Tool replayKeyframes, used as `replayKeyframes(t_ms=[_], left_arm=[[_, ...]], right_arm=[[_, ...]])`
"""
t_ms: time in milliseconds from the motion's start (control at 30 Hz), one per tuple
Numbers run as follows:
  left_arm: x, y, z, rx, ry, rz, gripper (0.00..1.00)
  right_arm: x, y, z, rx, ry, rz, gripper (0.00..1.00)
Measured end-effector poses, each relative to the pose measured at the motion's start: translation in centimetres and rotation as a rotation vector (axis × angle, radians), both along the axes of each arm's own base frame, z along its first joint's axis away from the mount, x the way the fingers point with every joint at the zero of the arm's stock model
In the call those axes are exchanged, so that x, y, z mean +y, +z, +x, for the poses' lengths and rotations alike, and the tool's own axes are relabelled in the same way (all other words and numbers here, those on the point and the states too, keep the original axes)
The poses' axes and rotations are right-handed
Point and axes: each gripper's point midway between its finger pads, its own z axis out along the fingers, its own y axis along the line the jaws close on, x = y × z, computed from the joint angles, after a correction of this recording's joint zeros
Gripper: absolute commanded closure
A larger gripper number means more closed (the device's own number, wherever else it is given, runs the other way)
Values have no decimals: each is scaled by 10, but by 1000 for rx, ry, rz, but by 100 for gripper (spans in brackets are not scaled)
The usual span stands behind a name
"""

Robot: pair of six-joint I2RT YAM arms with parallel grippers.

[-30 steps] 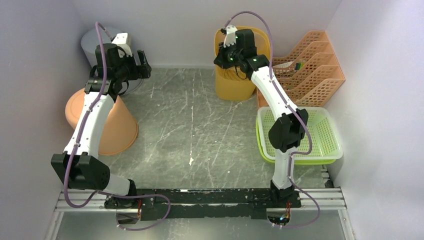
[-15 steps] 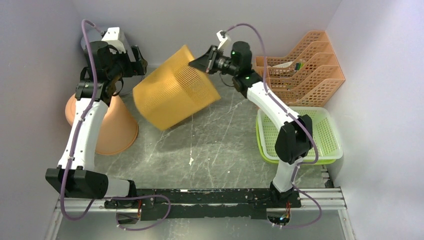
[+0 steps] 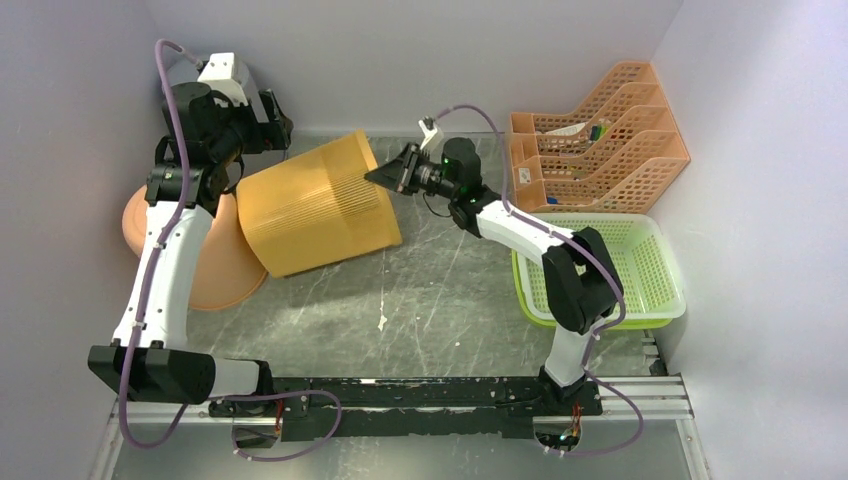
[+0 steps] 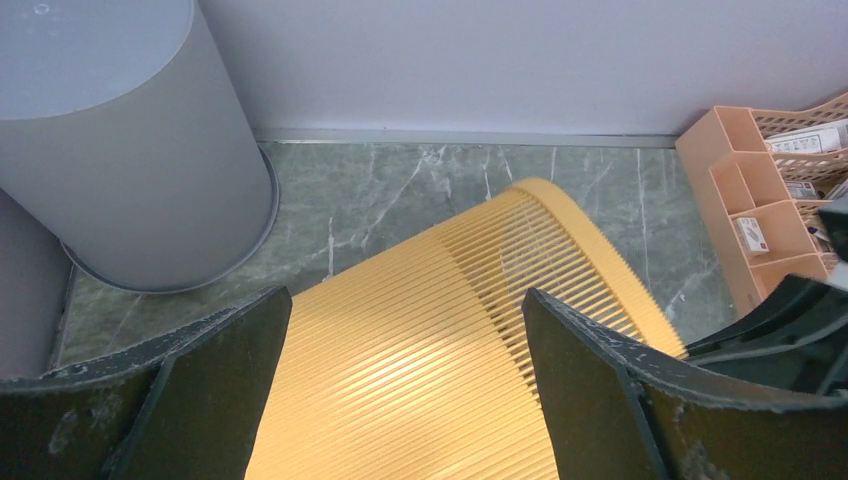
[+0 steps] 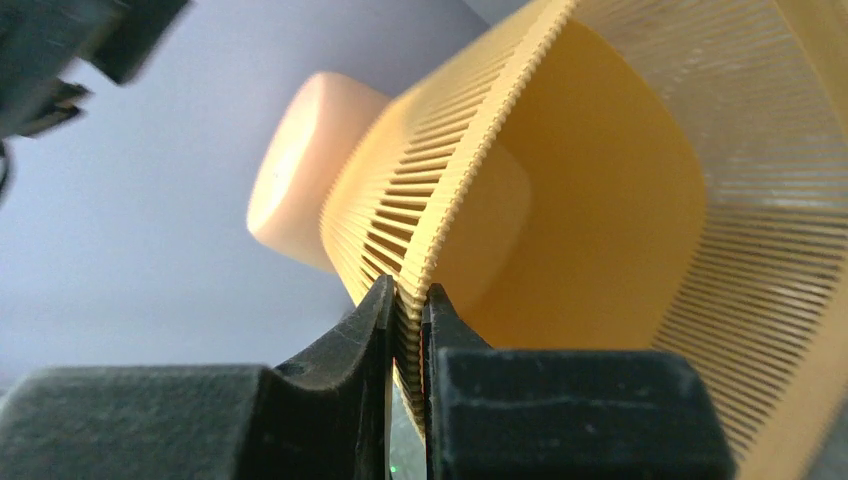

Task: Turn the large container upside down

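My right claw (image 5: 405,295) is pinching the rim of the yellow basket (image 3: 315,205), one pad inside the mouth and one outside, with only the thin slatted wall between them. The basket is about on its side at the back left of the table (image 3: 420,290). Its mouth faces right toward me and its bottom points at the orange tub (image 3: 215,270). I cannot tell whether its lower edge touches the table. My left claw (image 4: 400,330) hangs spread wide just above the basket's upper side, gripping nothing. I judge the turn to be roughly half done, since the mouth has yet to face down. To do this well, I should carry the rim over and down in one smooth arc, turning my wrist with the basket so the slats do not twist out of the pinch. The wall is thin and springy, so a jerk could make it slip. The left claw could steady the side if the basket swings. The bottom needs room to come up without knocking the tub or the grey bin (image 4: 120,150). I should let go only once the whole rim lies flat on the table.
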Motion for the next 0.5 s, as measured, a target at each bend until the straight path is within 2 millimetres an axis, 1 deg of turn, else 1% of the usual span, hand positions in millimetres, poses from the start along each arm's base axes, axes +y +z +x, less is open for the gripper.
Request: replayKeyframes(t_ms=[100, 133, 167, 300, 367, 467, 500], left_arm=[[0, -1, -1, 0, -1, -1, 1], [0, -1, -2, 1, -2, -1, 1], [-1, -3, -2, 5, -3, -1, 1], [-2, -8, -2, 18, -6, -8, 1], [-2, -10, -2, 22, -9, -9, 1], [-2, -13, -2, 27, -10, -9, 1], [-2, -13, -2, 28, -10, -9, 1]], right_arm=[[-7, -35, -6, 64, -11, -36, 100], [-9, -44, -10, 77, -7, -47, 98], [-10, -46, -13, 78, -4, -52, 95], [-17, -41, -22, 41, -3, -68, 90], [-25, -46, -24, 47, -12, -77, 92], [-36, -55, -26, 55, -12, -75, 99], [-39, -56, -27, 53, -7, -67, 100]])
